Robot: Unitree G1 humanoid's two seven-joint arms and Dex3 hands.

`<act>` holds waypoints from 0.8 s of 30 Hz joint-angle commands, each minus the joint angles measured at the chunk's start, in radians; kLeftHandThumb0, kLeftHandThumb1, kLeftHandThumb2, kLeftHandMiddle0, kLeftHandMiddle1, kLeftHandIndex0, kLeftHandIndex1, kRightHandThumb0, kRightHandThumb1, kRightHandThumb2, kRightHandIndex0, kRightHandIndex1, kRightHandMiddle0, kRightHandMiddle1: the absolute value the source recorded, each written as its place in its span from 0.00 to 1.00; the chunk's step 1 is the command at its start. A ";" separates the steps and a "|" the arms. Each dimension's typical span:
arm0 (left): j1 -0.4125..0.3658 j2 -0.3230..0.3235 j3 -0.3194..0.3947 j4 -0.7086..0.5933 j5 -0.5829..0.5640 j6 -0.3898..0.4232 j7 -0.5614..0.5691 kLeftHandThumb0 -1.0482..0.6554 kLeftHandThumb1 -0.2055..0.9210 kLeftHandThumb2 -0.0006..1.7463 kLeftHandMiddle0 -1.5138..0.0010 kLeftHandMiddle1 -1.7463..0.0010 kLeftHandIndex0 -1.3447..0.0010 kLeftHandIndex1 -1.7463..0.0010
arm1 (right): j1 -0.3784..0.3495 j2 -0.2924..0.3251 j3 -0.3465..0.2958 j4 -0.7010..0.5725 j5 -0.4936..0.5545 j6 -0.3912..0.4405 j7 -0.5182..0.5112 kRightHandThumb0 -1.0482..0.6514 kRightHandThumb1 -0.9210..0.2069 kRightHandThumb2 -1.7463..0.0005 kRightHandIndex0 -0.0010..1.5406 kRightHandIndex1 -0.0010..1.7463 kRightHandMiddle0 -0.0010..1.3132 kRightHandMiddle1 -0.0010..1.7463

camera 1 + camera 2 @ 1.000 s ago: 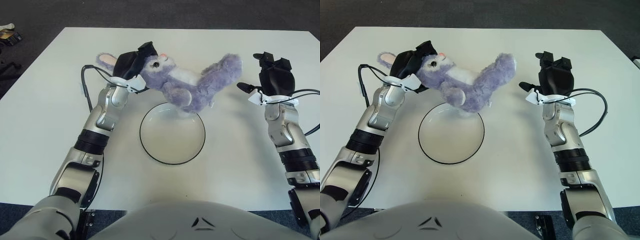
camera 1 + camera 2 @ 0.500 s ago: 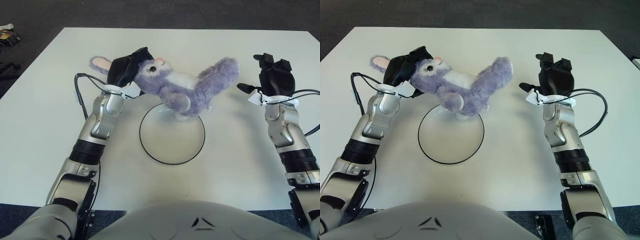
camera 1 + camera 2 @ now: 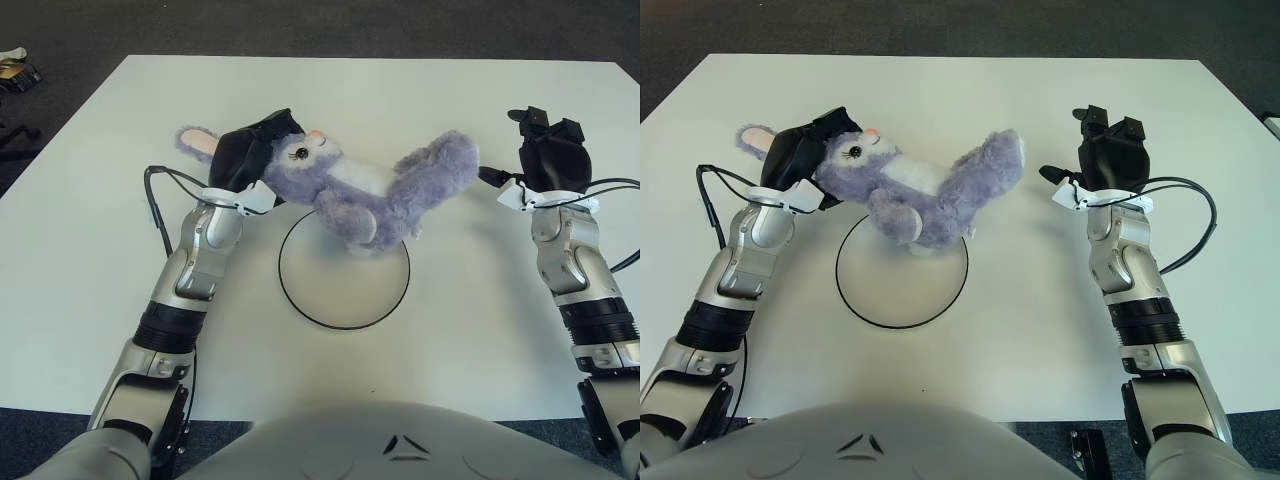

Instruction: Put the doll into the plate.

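Observation:
A purple and white plush rabbit doll [image 3: 360,190] hangs tilted over the far edge of a clear round plate [image 3: 344,280] with a dark rim. My left hand [image 3: 245,152] is shut on the doll's head and ears, at the upper left of the plate. The doll's hind part and bushy tail [image 3: 440,160] stretch to the right, and its lower body overlaps the plate's far rim. My right hand [image 3: 548,155] shows to the right of the tail, apart from it, holding nothing, its fingers loosely spread.
The white table [image 3: 90,260] carries only the plate and doll. Black cables run from both wrists, one [image 3: 160,195] on the left and one [image 3: 615,185] on the right. Dark floor surrounds the table, with a small object [image 3: 15,65] at far left.
My left hand has moved left and toward me, carrying the doll down over the plate's far rim. The right hand has stayed in place.

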 commanded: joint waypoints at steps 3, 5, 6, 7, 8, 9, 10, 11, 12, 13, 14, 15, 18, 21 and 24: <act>0.051 -0.001 0.028 -0.055 -0.040 -0.031 -0.004 0.61 0.10 0.94 0.43 0.00 0.30 0.24 | -0.006 -0.014 0.005 0.005 -0.015 0.004 0.006 0.24 0.10 0.69 0.02 0.70 0.00 0.39; 0.069 -0.002 0.032 -0.067 -0.053 -0.045 -0.004 0.61 0.08 0.96 0.42 0.00 0.31 0.22 | -0.008 -0.014 0.005 0.009 -0.013 0.002 0.005 0.24 0.10 0.69 0.02 0.70 0.00 0.39; 0.073 -0.003 0.034 -0.068 -0.057 -0.051 -0.003 0.61 0.08 0.97 0.42 0.00 0.34 0.17 | -0.009 -0.014 0.006 0.012 -0.013 0.001 0.004 0.24 0.10 0.69 0.02 0.70 0.00 0.39; 0.074 -0.003 0.035 -0.068 -0.059 -0.053 -0.003 0.61 0.08 0.98 0.42 0.00 0.35 0.15 | -0.010 -0.014 0.006 0.014 -0.012 0.001 0.004 0.24 0.10 0.69 0.02 0.70 0.00 0.39; 0.075 -0.004 0.036 -0.066 -0.061 -0.059 0.000 0.61 0.08 0.99 0.42 0.00 0.37 0.13 | -0.011 -0.013 0.006 0.017 -0.012 0.000 0.002 0.24 0.10 0.69 0.02 0.70 0.00 0.39; 0.076 -0.004 0.036 -0.065 -0.059 -0.064 0.003 0.61 0.09 0.99 0.42 0.00 0.40 0.08 | -0.012 -0.012 0.007 0.019 -0.011 -0.001 0.002 0.24 0.10 0.69 0.02 0.70 0.00 0.39; 0.077 -0.004 0.037 -0.063 -0.058 -0.068 0.006 0.61 0.10 0.99 0.42 0.01 0.41 0.07 | -0.013 -0.012 0.007 0.022 -0.011 -0.001 0.001 0.24 0.10 0.69 0.02 0.70 0.00 0.39; 0.076 -0.004 0.036 -0.058 -0.054 -0.076 0.013 0.61 0.10 0.99 0.42 0.02 0.43 0.04 | -0.013 -0.010 0.008 0.023 -0.010 -0.001 0.000 0.24 0.10 0.69 0.02 0.70 0.00 0.39; 0.075 -0.005 0.036 -0.054 -0.051 -0.081 0.016 0.61 0.11 0.98 0.41 0.05 0.44 0.03 | -0.013 -0.009 0.009 0.024 -0.010 -0.001 0.000 0.24 0.09 0.69 0.02 0.70 0.00 0.39; 0.071 -0.006 0.035 -0.044 -0.048 -0.093 0.024 0.61 0.11 0.98 0.41 0.06 0.44 0.02 | -0.013 -0.008 0.010 0.026 -0.011 -0.001 -0.001 0.24 0.09 0.69 0.02 0.70 0.00 0.39; 0.069 -0.008 0.034 -0.037 -0.046 -0.102 0.029 0.61 0.11 0.98 0.40 0.08 0.45 0.01 | -0.014 -0.007 0.011 0.027 -0.011 -0.002 -0.002 0.23 0.09 0.69 0.02 0.71 0.00 0.39; 0.067 -0.008 0.035 -0.028 -0.047 -0.117 0.036 0.61 0.11 0.97 0.40 0.09 0.45 0.01 | -0.014 -0.007 0.012 0.028 -0.012 -0.002 -0.004 0.23 0.09 0.69 0.01 0.71 0.00 0.39; 0.062 -0.008 0.036 -0.007 -0.048 -0.150 0.049 0.61 0.11 0.96 0.39 0.11 0.45 0.00 | -0.016 -0.008 0.016 0.034 -0.015 -0.005 -0.009 0.23 0.08 0.69 0.01 0.71 0.00 0.40; 0.059 -0.009 0.038 0.010 -0.050 -0.176 0.056 0.61 0.11 0.96 0.38 0.14 0.45 0.00 | -0.019 -0.008 0.020 0.043 -0.017 -0.007 -0.016 0.23 0.08 0.70 0.02 0.71 0.00 0.40; 0.058 -0.010 0.040 0.028 -0.055 -0.200 0.060 0.61 0.12 0.96 0.39 0.13 0.45 0.00 | -0.024 -0.011 0.023 0.057 -0.017 -0.012 -0.021 0.23 0.07 0.70 0.02 0.71 0.00 0.39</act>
